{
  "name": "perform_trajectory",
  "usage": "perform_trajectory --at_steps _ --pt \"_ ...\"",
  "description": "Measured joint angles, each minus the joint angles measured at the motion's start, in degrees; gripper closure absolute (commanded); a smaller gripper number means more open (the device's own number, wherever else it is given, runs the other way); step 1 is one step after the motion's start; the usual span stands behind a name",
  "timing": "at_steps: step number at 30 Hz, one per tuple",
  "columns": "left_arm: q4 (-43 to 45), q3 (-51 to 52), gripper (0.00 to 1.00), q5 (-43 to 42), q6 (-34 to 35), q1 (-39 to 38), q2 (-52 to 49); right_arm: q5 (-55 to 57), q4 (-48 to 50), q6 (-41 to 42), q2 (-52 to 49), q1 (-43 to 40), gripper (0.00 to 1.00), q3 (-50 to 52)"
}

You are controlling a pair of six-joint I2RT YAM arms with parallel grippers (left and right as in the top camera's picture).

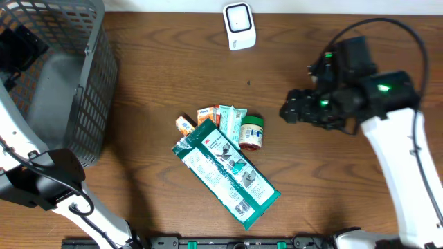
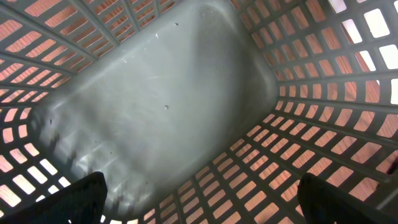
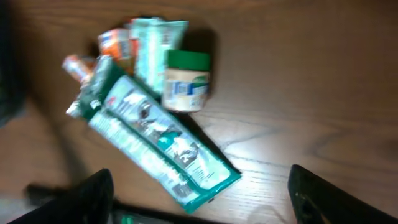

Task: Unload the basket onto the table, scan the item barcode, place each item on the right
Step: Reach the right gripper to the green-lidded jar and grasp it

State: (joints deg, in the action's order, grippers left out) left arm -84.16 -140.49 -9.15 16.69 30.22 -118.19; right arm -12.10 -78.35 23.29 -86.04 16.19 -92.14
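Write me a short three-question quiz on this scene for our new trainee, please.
1. True or false: the grey plastic mesh basket holds an item.
2. Which sits closest to the long green-and-white flat packet? A) small green-lidded jar B) white plastic scanner C) the basket
3. Fill in: the jaws of the right claw stand ____, gripping nothing.
Key: 1 false; 2 A; 3 open.

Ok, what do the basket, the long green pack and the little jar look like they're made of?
Basket: grey moulded plastic, matte, going by its lattice walls and smooth floor. Long green pack: likely glossy printed film; it catches glare and its end looks crimped. Jar: pale body, green lid, probably plastic or glass; too blurred to tell which.
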Motion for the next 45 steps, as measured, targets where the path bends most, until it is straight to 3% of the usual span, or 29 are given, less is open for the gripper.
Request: perform_trajectory --at_steps 6,12,21,35,43,45 --pt "-0.02 0.00 0.02 -0.02 0.00 0.00 0.00 8.00 3.50 7.48 -8.20 8.39 0.05 0.00" --pt "-0.02 0.00 0.02 0.00 0.00 0.00 0.00 10.03 6.14 9.81 -16.61 11.43 0.04 0.00" --pt "-0.02 0.00 0.02 -0.02 0.00 0.00 0.00 9.46 11.23 10.64 -26.67 12.31 0.05 0.00" --pt "-0.02 0.00 0.02 0.00 0.00 0.00 0.00 8.28 17.33 10.67 -34.40 12.31 0.08 0.00" --pt "-0.02 0.00 0.02 0.00 0.00 0.00 0.00 8.04 19.37 10.97 -35.52 12.31 0.36 0.00" --pt "-0.02 0.00 0.02 0.00 0.00 0.00 0.00 8.04 19.56 11.13 -35.52 12.28 0.49 0.00"
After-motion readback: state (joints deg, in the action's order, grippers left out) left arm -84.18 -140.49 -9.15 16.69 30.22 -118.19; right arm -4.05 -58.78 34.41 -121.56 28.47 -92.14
